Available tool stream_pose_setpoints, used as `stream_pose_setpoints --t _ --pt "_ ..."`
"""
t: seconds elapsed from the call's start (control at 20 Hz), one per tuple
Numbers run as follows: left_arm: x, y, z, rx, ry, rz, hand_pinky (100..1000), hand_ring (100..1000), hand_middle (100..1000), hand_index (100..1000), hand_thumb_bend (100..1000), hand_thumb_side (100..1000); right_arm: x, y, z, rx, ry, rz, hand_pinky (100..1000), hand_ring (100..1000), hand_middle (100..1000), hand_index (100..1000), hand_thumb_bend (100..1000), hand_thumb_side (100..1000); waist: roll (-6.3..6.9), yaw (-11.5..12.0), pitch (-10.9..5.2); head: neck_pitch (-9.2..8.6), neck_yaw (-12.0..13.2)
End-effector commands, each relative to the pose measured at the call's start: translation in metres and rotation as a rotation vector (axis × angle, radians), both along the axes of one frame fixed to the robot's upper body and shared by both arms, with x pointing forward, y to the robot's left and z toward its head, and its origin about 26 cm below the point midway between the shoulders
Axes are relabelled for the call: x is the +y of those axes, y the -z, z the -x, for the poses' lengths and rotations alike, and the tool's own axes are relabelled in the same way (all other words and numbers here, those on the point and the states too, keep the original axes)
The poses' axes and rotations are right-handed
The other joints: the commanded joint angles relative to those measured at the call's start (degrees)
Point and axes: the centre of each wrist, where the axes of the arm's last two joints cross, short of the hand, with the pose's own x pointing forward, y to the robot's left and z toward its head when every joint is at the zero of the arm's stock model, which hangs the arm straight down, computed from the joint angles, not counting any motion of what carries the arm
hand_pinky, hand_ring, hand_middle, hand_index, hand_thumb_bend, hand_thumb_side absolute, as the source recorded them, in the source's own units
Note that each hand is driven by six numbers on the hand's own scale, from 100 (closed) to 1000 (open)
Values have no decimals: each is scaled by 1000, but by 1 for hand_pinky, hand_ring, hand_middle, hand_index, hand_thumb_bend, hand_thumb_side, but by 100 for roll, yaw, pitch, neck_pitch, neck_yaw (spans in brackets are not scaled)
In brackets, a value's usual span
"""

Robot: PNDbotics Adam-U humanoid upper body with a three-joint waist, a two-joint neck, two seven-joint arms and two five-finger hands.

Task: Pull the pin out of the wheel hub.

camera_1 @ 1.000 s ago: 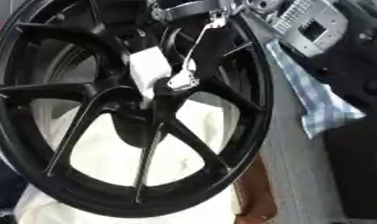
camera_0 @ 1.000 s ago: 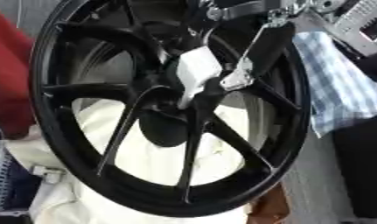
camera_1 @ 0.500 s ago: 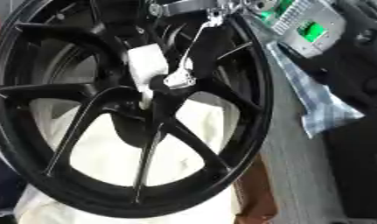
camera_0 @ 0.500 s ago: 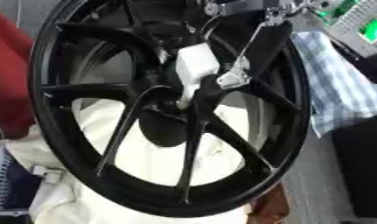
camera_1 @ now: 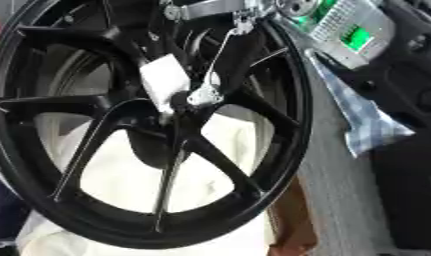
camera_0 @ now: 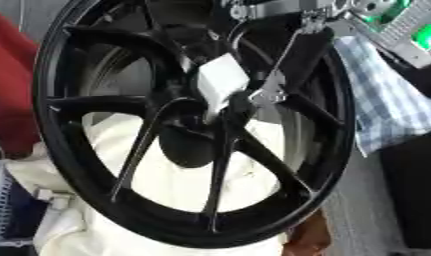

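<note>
A large black spoked wheel lies nearly flat and fills both views. At its hub a small white block, the pin's visible end, sticks out toward me. My right hand comes down from the upper right. One silver fingertip rests against the hub just right of the white block, and a dark part of the hand lies on the block's other side, so the block sits pinched between them. My left hand appears in neither view.
Cream cloth lies under the wheel. Red fabric is at the left and a blue checked cloth at the right. A grey unit with green lights sits top right, something brown by the lower rim.
The green lights at top right have come on. My right hand stays at the hub and the white block has barely moved.
</note>
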Motion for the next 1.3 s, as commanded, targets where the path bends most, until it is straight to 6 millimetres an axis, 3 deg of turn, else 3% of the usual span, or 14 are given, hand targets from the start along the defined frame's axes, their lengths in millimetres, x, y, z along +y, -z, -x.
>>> stream_pose_setpoints --t 0.05,0.8,1.3 --pt "2 -8 3 -29 -2 -11 691 572 565 698 100 654 -4 -15 12 -36 -1 -17 769 746 397 490 263 319 62 -16 -172 29 -27" --pt "4 -6 4 -25 -9 -12 693 572 566 698 100 646 -6 -37 23 -5 34 -120 769 744 377 457 226 224 128 -86 -330 2 -116" --pt "6 -4 5 -18 -19 -10 694 573 566 699 100 642 -28 -62 30 24 75 -271 797 765 374 457 100 160 182 -197 -443 -66 -32"
